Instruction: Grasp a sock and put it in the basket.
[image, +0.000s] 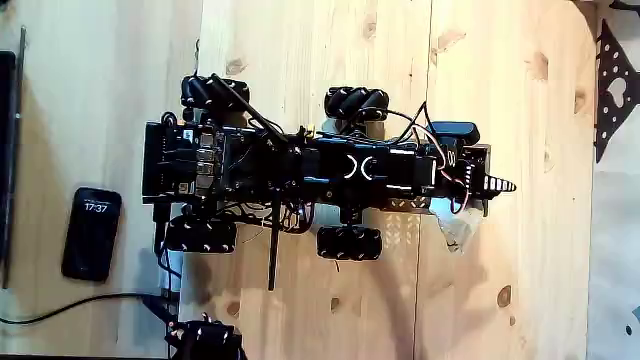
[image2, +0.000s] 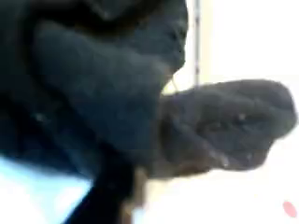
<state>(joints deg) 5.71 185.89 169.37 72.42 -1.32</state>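
The black sock (image2: 224, 121) looms blurred and very close in the wrist view, a soft dark lump with one lobe pointing right over a pale background. In the fixed view the arm lies stretched to the right over the wheeled robot base (image: 300, 170). Its gripper (image: 497, 185) ends in a narrow point with the jaws drawn together, holding dark fabric. The basket (image: 402, 232), a perforated metal tray, peeks out from under the arm, just right of the lower middle wheel (image: 350, 240). The fingers themselves are hidden in the wrist view.
A white fabric bundle (image: 458, 230) lies just below the gripper on the wooden table (image: 500, 80). A phone (image: 92, 232) rests at the left, with a cable below it. A black star-patterned sheet (image: 612, 90) sits at the right edge.
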